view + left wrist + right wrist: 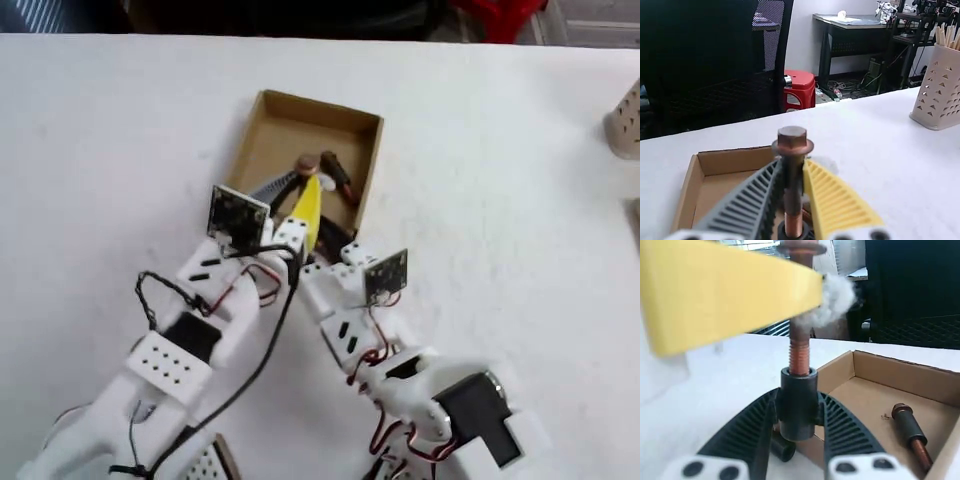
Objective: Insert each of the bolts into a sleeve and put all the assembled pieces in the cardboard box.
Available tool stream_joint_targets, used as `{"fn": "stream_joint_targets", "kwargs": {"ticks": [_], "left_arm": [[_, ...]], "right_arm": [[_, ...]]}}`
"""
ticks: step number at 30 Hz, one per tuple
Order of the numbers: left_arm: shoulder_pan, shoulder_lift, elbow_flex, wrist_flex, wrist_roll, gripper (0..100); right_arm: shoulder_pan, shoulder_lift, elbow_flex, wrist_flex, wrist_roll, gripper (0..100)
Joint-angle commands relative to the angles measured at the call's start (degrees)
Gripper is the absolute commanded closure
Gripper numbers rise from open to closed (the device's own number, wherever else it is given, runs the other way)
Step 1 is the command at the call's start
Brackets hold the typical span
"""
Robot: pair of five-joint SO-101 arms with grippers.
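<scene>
Bolt (pixel 792 142): stiff metal, judged heavy and slick; tip entered in sleeve at the box's edge.
Sleeve (pixel 797 412): rigid; best gripped mid-body.
Left pincer (pixel 792 172): clamped on bolt shank.
Right pincer (pixel 797 402): clamped round sleeve.
Cardboard box (pixel 320 105): 1 assembled piece (pixel 912 432) inside, on counter (pixel 500 150).

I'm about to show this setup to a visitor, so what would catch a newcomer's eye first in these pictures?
The left claw, grey and yellow fingered, grips a copper-coloured flanged bolt upright over the near side of the open cardboard box, its threaded end in the short black cylindrical sleeve pinched by the black right claw. A second copper bolt, already sleeved, lies on the box floor.
</scene>
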Motion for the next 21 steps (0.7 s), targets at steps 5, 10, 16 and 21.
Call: {"fn": "stream_joint_targets", "kwargs": {"ticks": [5, 10, 16, 21], "left_arm": [[0.22, -0.4, -1.41, 2.81, 0.97, 98], [-0.66, -0.22, -1.67, 6.51, 0.7, 98], [-1.45, -0.48, -1.49, 8.44, 0.62, 81], [-3.03, -0.57, -1.41, 14.59, 0.62, 63]], "right_arm": [[0.04, -0.22, -0.35, -1.1, 0.79, 98.3], [0.13, -0.22, -0.35, -1.1, 0.79, 98.3], [-0.13, -0.22, -0.44, 0.75, 0.79, 98.3], [0.31, -0.22, -0.53, 0.48, 0.79, 98.2]]}}
